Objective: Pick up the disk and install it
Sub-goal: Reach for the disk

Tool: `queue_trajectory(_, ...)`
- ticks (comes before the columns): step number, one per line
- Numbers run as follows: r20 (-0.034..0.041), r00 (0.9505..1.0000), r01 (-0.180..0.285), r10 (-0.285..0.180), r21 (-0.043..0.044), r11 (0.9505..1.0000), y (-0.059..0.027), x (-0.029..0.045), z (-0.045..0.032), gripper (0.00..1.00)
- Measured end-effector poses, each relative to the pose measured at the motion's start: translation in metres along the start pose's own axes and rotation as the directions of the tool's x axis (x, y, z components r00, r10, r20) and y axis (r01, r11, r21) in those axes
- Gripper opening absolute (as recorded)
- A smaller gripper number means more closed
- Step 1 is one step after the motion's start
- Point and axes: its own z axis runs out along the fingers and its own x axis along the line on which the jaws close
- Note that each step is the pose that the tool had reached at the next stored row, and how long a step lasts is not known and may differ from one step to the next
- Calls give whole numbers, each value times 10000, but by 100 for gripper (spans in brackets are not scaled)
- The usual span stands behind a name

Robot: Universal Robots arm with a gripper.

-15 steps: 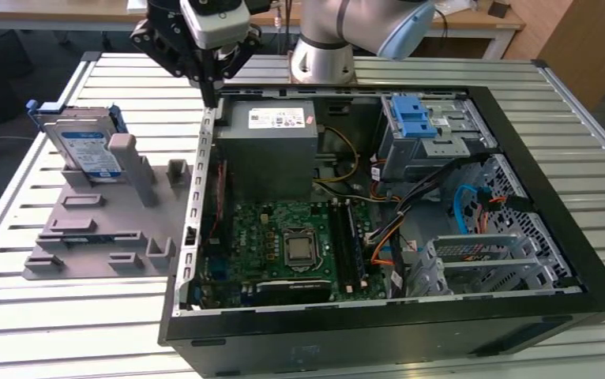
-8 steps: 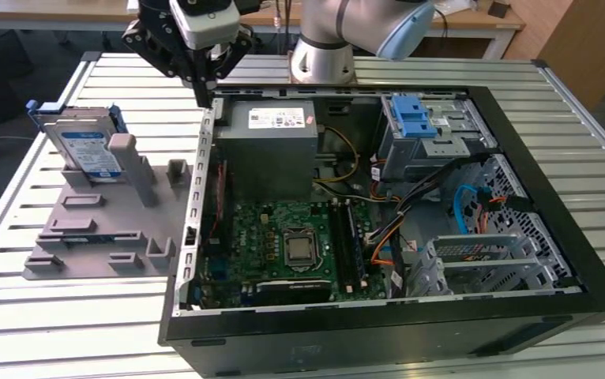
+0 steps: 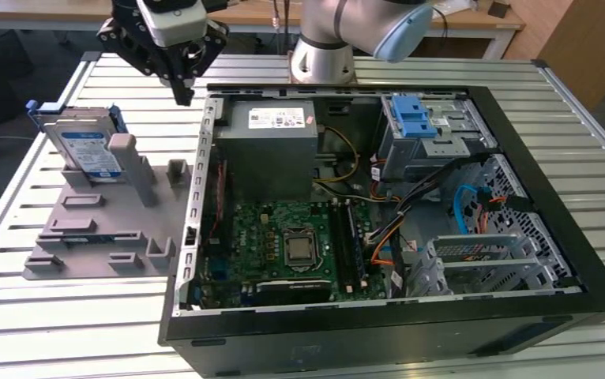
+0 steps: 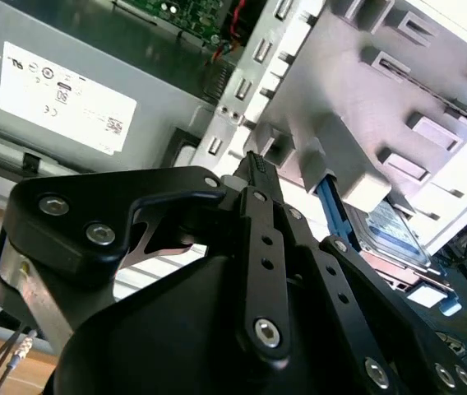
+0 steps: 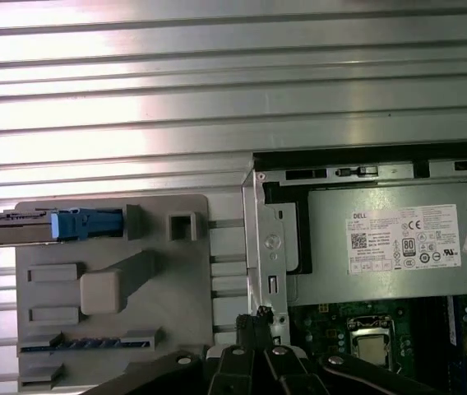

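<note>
Well, the gripper (image 3: 183, 93) hung above the table with its two black fingers pressed together and nothing between them. Its tip was over the back corner of the open computer case (image 3: 387, 339), on the exterior view's left. In both wrist views the tip (image 4: 254, 164) (image 5: 262, 317) sat just by the case's bare metal edge.

The disk (image 3: 84, 146) stood on edge in a grey plastic stand (image 3: 103, 229), outside the case and apart from the gripper, further to the exterior view's left. Blue rails ran round it, and a tall grey post of the stand rose beside its label. In the first wrist view it appeared edge-on (image 5: 20, 226) in a slot of the stand (image 5: 176, 280). In the second wrist view it showed (image 4: 390, 230) behind the stand's ribs (image 4: 365, 107).

Inside the case, a grey power supply box (image 3: 271, 150) with a white sticker lay closest to the gripper. Below it was the green circuit board (image 3: 281, 245). A metal cage with a blue latch (image 3: 424, 126) sat at the far corner, with coloured cables (image 3: 387, 229) trailing under it.

Everything rested on a table (image 3: 71, 332) of ribbed aluminium slats. The arm's pale base (image 3: 324, 59) stood at its far edge, with a wooden bench (image 3: 261, 14) behind.
</note>
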Motion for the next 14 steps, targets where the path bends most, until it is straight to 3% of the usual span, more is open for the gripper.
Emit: queue_trajectory(14,-55,10000,-8,8,2,10000,75,398,36,11)
